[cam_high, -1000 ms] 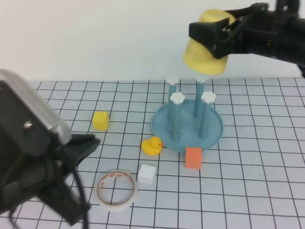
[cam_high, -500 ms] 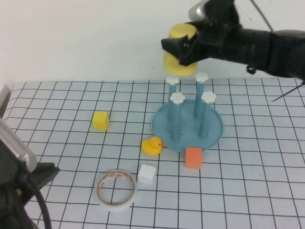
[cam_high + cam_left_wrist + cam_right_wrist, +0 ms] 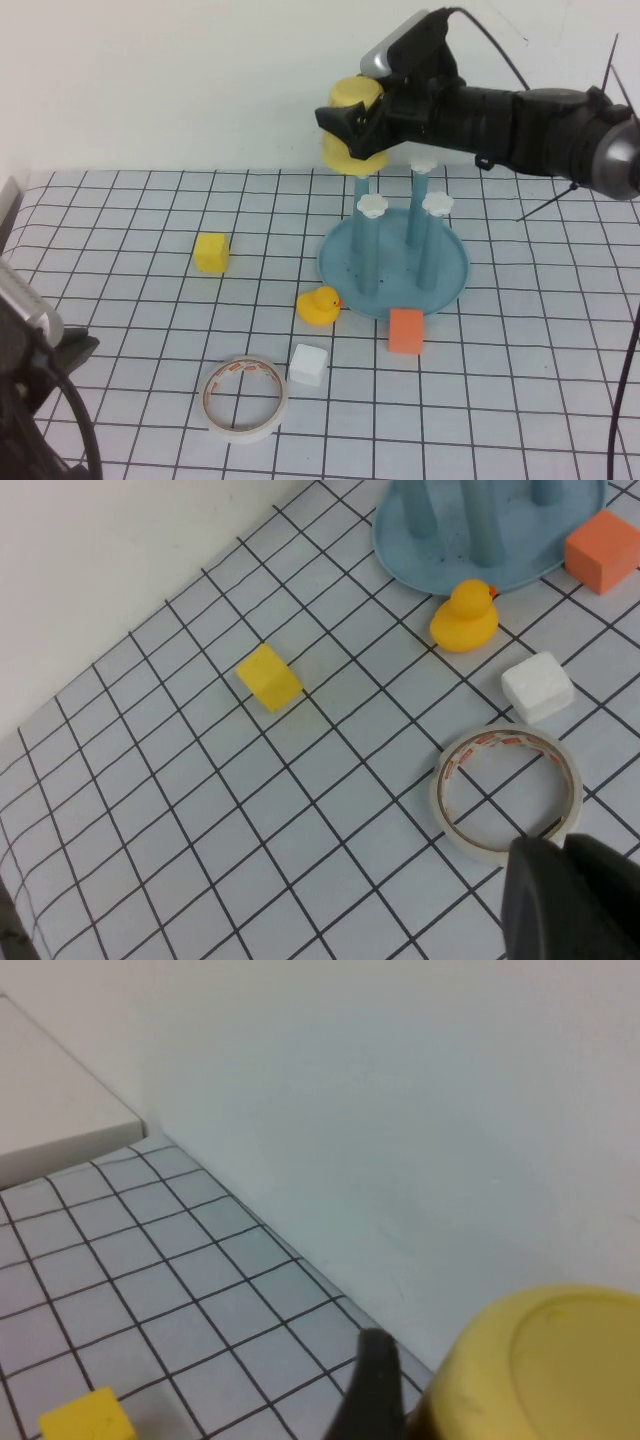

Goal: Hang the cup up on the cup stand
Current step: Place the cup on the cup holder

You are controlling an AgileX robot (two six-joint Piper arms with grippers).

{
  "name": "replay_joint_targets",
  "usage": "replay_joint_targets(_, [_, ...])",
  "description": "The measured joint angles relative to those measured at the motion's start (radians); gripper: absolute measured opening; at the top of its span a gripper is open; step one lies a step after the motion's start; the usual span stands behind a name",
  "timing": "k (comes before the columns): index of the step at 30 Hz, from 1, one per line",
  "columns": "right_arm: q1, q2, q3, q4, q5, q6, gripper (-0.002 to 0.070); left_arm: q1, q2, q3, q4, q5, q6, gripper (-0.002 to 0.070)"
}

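Reaching in from the right, the right gripper (image 3: 352, 122) has its fingers clamped on the cup (image 3: 348, 125), held mouth-down over the far-left post of the cup stand (image 3: 343, 262); the left gripper (image 3: 575, 895), fingers together, sits high above the table's near-left corner. Near the stand lie a tape roll (image 3: 244, 397), a rubber duck (image 3: 318, 305), an orange block (image 3: 405, 331), a yellow cube (image 3: 211, 252) and a white cube (image 3: 308, 364).

The right pincer (image 3: 352, 125) covers the middle of the cup (image 3: 348, 100), and the cup hides the top of the stand's (image 3: 452, 282) far-left post. In the right wrist view the cup (image 3: 540, 1365) is cut off by the frame's edge. The left pincer (image 3: 570, 900) shows only as a dark tip at the frame's corner in its wrist view, overlapping the tape ring (image 3: 505, 792); there the stand (image 3: 500, 570) is cropped, its posts' caps out of frame.
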Motion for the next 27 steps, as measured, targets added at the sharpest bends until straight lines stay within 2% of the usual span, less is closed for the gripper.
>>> replay_joint_targets(14, [0.001, 0.006, 0.0, 0.0, -0.064, 0.08, 0.0586, 0.0, 0.0, 0.0, 0.04, 0.0, -0.043, 0.0])
replay_joint_targets(27, [0.025, 0.006, 0.0, 0.0, -0.116, 0.083, 0.0586, 0.0, 0.0, 0.0, 0.04, 0.0, -0.071, -0.0001])
